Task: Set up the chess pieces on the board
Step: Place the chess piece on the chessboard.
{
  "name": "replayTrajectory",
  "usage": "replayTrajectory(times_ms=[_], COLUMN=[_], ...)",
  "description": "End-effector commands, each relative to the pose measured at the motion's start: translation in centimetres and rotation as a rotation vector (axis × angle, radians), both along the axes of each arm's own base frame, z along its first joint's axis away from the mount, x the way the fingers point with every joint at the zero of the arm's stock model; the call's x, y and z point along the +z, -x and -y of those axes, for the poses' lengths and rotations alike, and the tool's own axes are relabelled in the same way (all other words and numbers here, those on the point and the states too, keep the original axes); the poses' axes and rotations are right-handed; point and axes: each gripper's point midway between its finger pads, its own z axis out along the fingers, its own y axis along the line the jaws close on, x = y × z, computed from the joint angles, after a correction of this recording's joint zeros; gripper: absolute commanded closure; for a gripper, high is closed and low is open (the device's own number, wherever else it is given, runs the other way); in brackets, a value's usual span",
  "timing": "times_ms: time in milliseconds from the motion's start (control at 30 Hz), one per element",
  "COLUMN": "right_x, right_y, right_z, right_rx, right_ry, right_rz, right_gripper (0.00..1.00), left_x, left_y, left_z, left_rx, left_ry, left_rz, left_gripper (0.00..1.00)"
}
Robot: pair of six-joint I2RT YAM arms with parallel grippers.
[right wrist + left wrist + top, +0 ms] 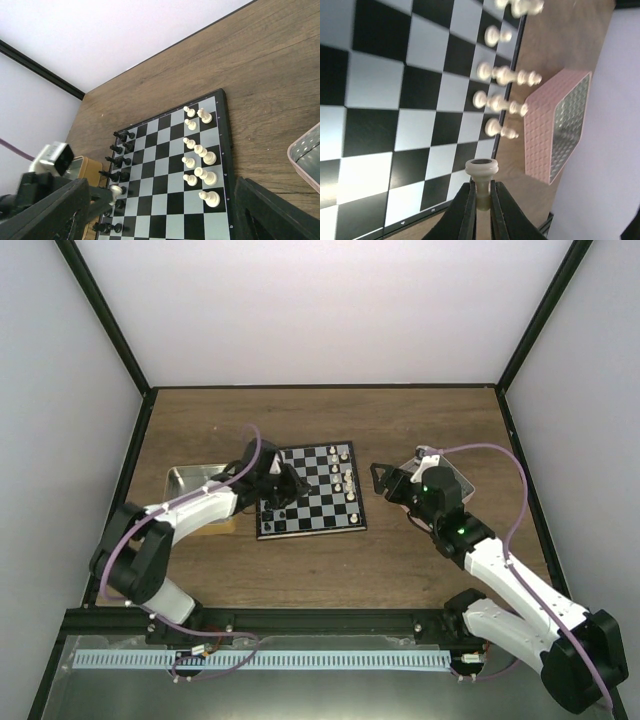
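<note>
The board (318,502) lies mid-table. Cream chess pieces (347,480) stand in two rows along its right side, black pieces (268,516) along its left side. My left gripper (284,485) hovers over the board's left part, shut on a cream piece (481,171) held by its stem, base pointing away. The right wrist view shows that piece (116,190) above the black rows (120,160). My right gripper (384,480) is open and empty just off the board's right edge, its fingers (50,210) spread wide in front of the cream rows (197,150).
A pink square tray (560,125) sits right of the board, partly under my right arm (455,525). A tan rectangular tray (190,482) sits left of the board, under my left arm. Dark frame posts and white walls enclose the table.
</note>
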Motion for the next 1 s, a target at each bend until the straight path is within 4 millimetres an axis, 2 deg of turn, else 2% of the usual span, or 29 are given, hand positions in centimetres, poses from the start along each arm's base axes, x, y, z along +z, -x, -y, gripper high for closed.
replayTrajectory(times_ms=[0,133,300,600,800,967], right_x=[-0.1,-0.2,-0.4,-0.5,-0.8,-0.7], right_y=[0.1,0.1,0.0,0.0,0.1,0.1], right_z=[0.7,0.8,0.7,0.8,0.9,0.9], right_rx=[-0.032,-0.037,-0.036,-0.041,-0.043,-0.043], right_ry=[0.01,0.01,0.006,0.01,0.012,0.012], right_rz=[0.0,0.001,-0.004,-0.002,-0.006,-0.004], right_gripper=[0.19,0.19,0.19,0.18,0.18,0.18], left_x=[-0.3,-2.3,-2.9,-5.5,-6.0,-5.6], left_y=[1.1,2.5,2.2,2.5,2.5,2.2], left_z=[3.6,5.2,6.2,6.5,6.3,6.2], left_rx=[-0.117,-0.176,-0.185,-0.188,-0.174,-0.16], left_ry=[0.063,0.061,0.038,0.01,-0.001,-0.011], left_rz=[-0.034,-0.096,-0.096,-0.164,-0.181,-0.162], left_gripper=[0.91,0.9,0.9,0.87,0.86,0.76])
